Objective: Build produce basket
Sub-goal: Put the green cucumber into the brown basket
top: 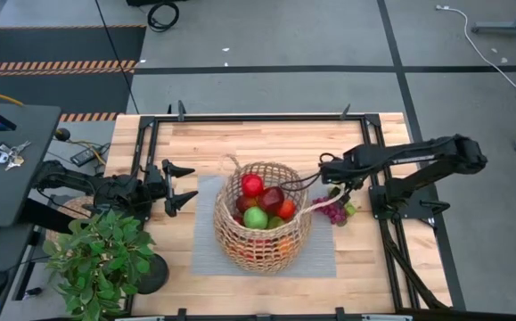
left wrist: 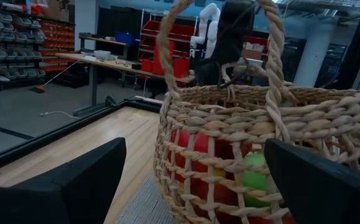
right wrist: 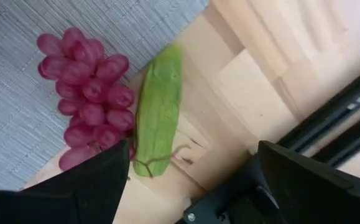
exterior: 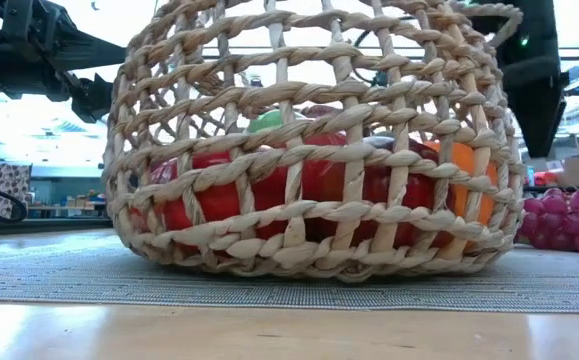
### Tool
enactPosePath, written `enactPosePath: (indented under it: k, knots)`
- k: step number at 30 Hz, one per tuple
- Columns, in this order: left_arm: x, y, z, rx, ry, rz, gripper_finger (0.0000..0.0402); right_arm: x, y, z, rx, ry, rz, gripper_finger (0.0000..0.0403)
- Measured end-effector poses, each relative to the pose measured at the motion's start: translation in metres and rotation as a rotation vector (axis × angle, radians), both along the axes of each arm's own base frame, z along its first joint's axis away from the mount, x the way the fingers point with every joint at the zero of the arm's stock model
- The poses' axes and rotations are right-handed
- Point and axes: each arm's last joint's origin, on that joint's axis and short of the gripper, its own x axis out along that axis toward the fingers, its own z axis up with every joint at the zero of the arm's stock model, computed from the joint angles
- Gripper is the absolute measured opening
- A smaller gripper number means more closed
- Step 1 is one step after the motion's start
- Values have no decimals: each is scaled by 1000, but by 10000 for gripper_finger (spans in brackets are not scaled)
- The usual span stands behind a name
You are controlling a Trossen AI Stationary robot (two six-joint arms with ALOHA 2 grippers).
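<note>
With our right gripper (top: 331, 168) fingers apart above the grapes (right wrist: 89, 102), we judge they may close on the green leaf (right wrist: 158, 112) and slip.

Light wooden table (top: 240, 143) with a black frame rail round its edge; grey woven mat (top: 206, 234) at centre. The basket (top: 262, 234) stands on the mat, fruit inside. At 3 o'clock from it, purple grapes (right wrist: 86, 99) lie across the mat's edge with a green leaf (right wrist: 159, 112) beside them on bare wood; a potted green plant (top: 102, 259) stands at 8 o'clock.
</note>
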Motion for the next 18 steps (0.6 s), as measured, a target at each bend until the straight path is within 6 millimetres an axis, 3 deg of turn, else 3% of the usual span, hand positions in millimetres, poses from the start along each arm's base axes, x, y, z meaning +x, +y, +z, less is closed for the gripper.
enactPosePath:
  k: [11, 18]
  knots:
    - [0, 0, 0, 0, 0, -1, 389, -39, 13, 34, -23, -154, -146, 357]
    - [0, 0, 0, 0, 0, 0, 389, -49, 23, 29, 26, -102, -201, 357]
